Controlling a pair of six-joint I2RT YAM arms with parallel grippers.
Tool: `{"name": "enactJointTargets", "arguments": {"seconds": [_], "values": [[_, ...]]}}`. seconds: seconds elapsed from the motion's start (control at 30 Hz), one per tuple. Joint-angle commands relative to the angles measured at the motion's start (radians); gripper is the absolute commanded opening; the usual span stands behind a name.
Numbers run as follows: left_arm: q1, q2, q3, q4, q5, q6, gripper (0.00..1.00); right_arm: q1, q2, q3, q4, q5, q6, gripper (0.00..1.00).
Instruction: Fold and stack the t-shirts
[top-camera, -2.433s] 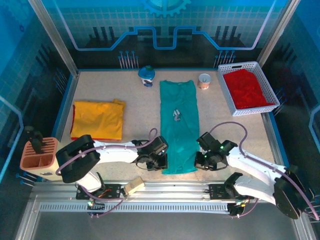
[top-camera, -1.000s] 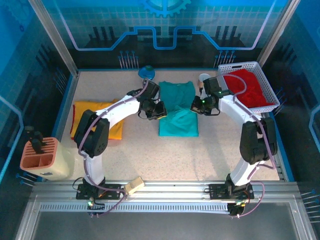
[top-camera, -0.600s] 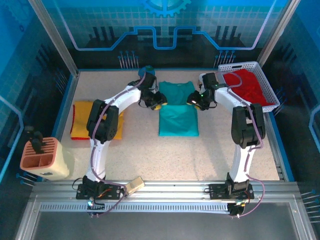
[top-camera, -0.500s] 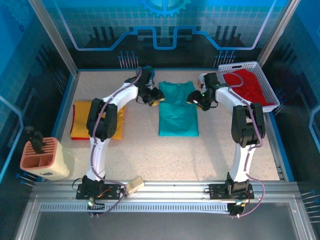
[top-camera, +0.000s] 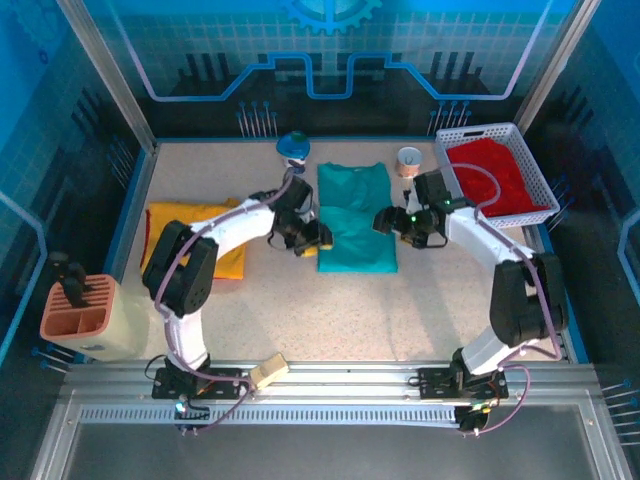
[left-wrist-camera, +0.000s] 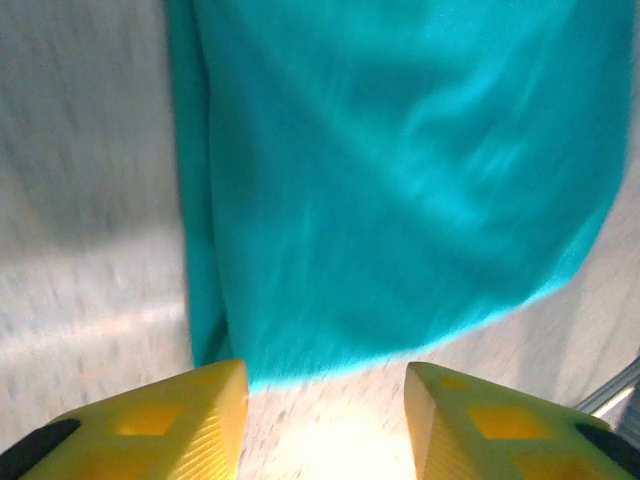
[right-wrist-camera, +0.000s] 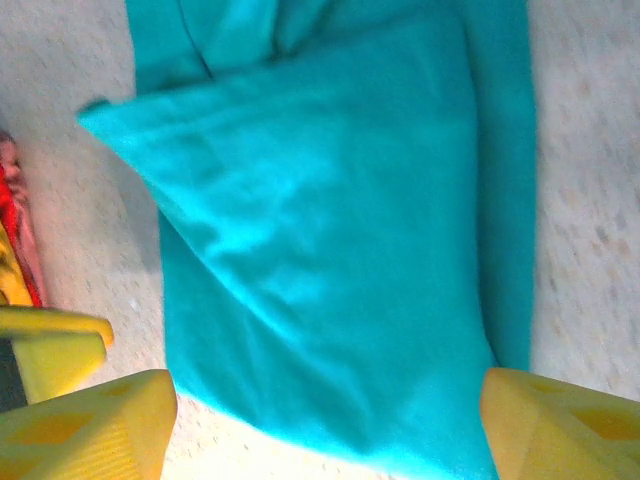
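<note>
Teal-green cloth t-shirt (top-camera: 356, 222): folded double, flat on the speckled worktop (top-camera: 330, 320), centre toward the far side. 2 tools flank it, left tool (top-camera: 306, 240) just beside its left edge, right tool (top-camera: 389, 220) at its right edge. Both have yellow fingers open, empty. Yellow t-shirt (top-camera: 228, 262): folded, left. Red t-shirt (top-camera: 495, 180): in white basket (top-camera: 500, 130).

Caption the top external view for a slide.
Open, the left tool and right tool flank the folded teal t-shirt.
</note>
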Motion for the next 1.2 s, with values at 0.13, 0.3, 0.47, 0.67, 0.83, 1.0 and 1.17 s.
{"name": "enactJointTargets", "arguments": {"seconds": [0.13,0.3,0.47,0.67,0.83,1.0,1.17], "values": [[-0.041,-0.093,-0.212,0.139,-0.074,-0.037,0.52,0.002,-0.072,-0.189,0.028,0.021,0.014,0.83],[-0.042,-0.069,-0.23,0.214,-0.086,-0.059,0.53,0.002,-0.045,-0.24,0.092,0.02,0.04,0.8],[-0.041,-0.014,-0.198,0.272,-0.068,-0.095,0.53,0.01,0.008,-0.232,0.129,0.019,0.053,0.8],[-0.042,0.044,-0.159,0.297,-0.049,-0.123,0.51,0.027,0.055,-0.216,0.164,-0.003,0.069,0.77],[-0.042,0.058,-0.136,0.302,-0.056,-0.134,0.49,0.065,0.074,-0.186,0.169,0.013,0.063,0.73],[-0.041,0.077,-0.088,0.288,-0.048,-0.138,0.44,0.083,0.097,-0.141,0.144,0.04,0.066,0.7],[-0.042,0.095,-0.064,0.273,-0.05,-0.136,0.37,0.097,0.115,-0.12,0.139,0.043,0.069,0.67]]}}
